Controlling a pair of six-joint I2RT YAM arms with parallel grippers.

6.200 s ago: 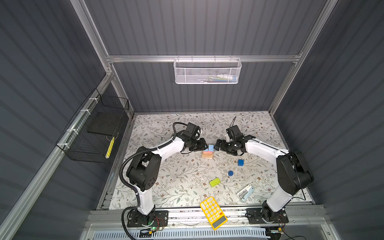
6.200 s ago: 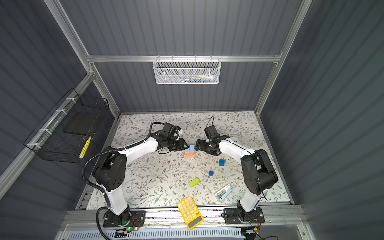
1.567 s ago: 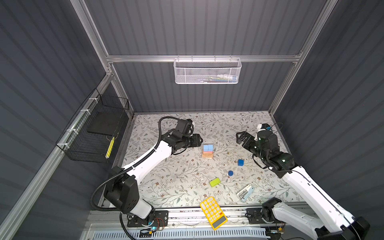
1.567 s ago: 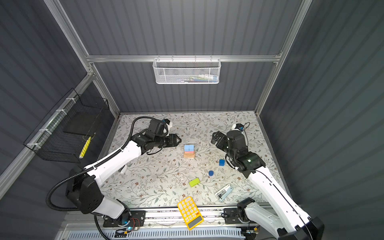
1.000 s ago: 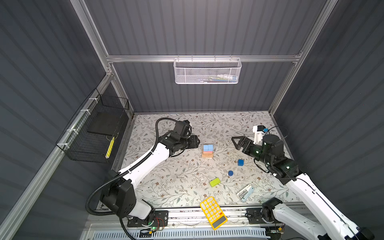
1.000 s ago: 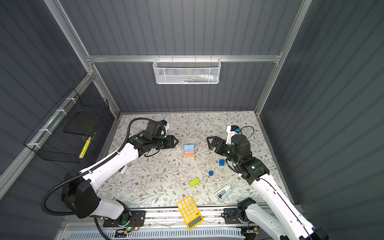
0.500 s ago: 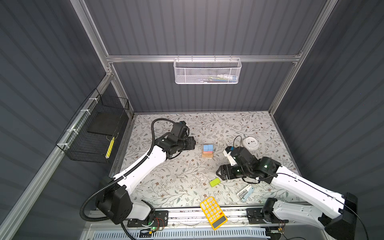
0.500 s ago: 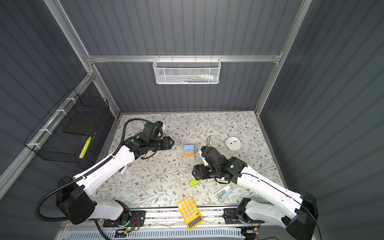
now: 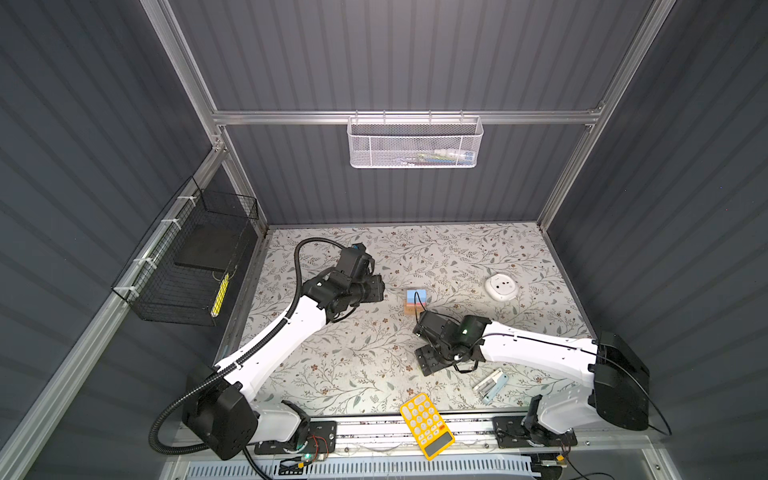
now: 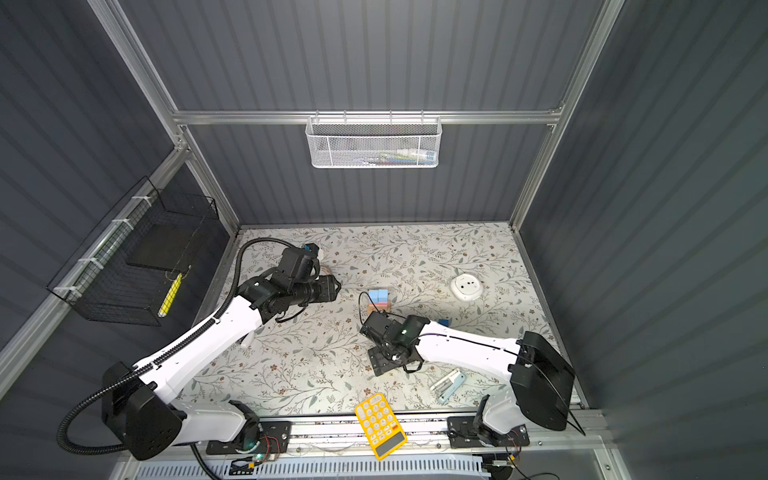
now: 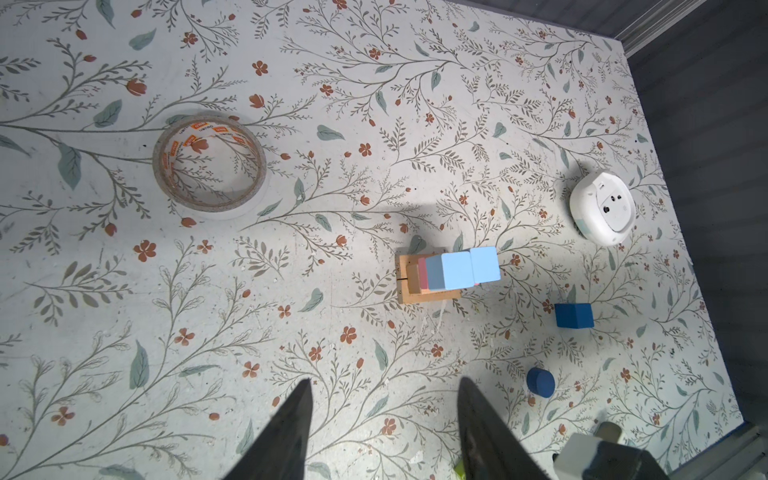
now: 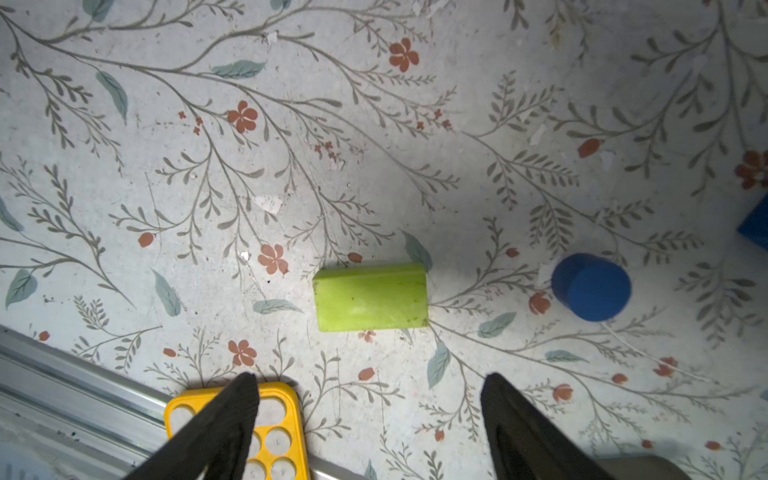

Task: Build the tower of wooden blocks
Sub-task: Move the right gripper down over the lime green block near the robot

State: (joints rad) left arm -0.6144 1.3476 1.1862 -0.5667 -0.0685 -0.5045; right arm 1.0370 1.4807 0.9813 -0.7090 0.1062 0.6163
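Step in hand: fetching the green bar as the next layer of the tower. The tower stands mid-tabletop: tan bars at the base, pink bar on them, two light-blue cubes side by side on top. The green bar lies flat near the front edge, close to the calculator and hidden under the arm in both top views. The right gripper is spread wide and empty, pointing down over the bar, which sits ahead of the fingertips and not yet between them. The jaws line up with the bar's long axis, so closing would likely pinch its ends; the opening looks ample. Next move, as I read it: come down until the bar sits between the fingers, close, lift, carry it over and lay it across both light-blue cubes without nudging them. The left gripper is partly open, holds nothing and hangs off to the tower's side, clear of it. The dark-blue cube and dark-blue cylinder are loose on the tabletop, presumably for the top
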